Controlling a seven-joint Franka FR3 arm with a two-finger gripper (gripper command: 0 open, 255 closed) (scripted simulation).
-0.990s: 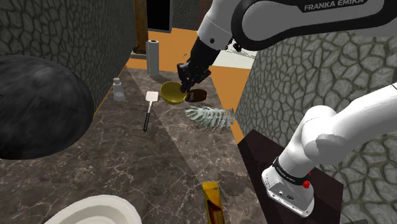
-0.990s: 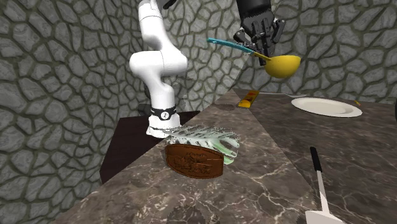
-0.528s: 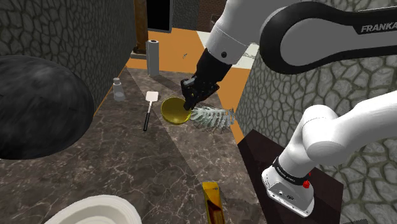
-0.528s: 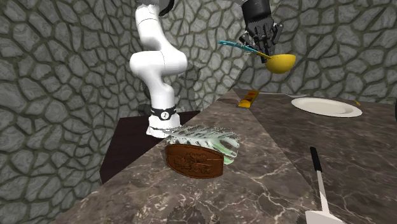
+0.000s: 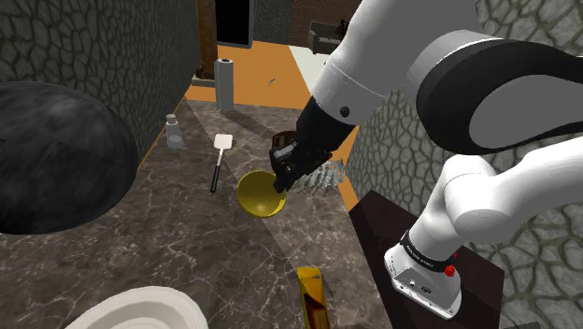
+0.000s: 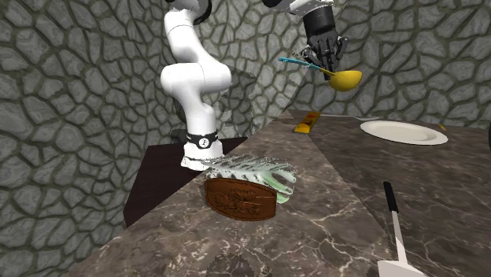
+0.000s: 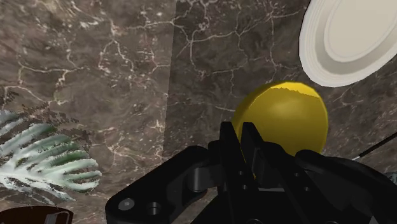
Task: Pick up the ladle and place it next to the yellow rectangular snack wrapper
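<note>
The ladle has a yellow bowl [image 5: 260, 194] and a teal handle [image 6: 293, 60]. It hangs in the air above the dark marble counter [image 5: 206, 243], held by the handle. My black gripper [image 5: 285, 173] is shut on that handle just behind the bowl, as the second exterior view shows [image 6: 321, 59]. In the wrist view the yellow bowl [image 7: 280, 121] juts out beyond the closed fingers [image 7: 245, 145]. The yellow rectangular snack wrapper [image 5: 313, 294] lies near the counter's front edge, closer to the stand than the ladle; in the second exterior view the wrapper [image 6: 307, 122] lies far back, below the ladle.
A white plate [image 5: 140, 313] sits at the shoulder view's lower left, beside the wrapper [image 6: 403, 131]. A white spatula [image 5: 218, 159], a leaf-patterned wrapper [image 6: 252, 173] and a brown oval item [image 6: 240, 198] lie farther along. A shaker [image 5: 174, 131] and a grey cylinder [image 5: 223, 84] stand at the back.
The arm has carried the ladle away from the far end of the counter toward the stand and the yellow wrapper. The grip has stayed shut on the handle.
</note>
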